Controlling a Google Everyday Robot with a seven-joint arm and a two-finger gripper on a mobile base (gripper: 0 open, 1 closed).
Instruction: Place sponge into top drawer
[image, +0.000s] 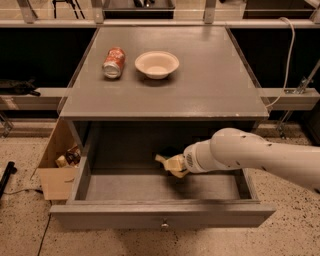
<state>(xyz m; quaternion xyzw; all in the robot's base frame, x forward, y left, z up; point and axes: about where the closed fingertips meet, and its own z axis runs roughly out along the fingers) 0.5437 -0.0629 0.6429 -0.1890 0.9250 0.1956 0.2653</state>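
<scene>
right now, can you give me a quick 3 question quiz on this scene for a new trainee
1. Fill in: on the tabletop, as the camera sees it, the soda can lies to the ___ of the bowl.
2. Where is the tool? A) above the bowl B) inside the top drawer C) resting on the soda can
3. True or false: the top drawer is pulled open.

Key: 1 left; 2 B; 3 true
</scene>
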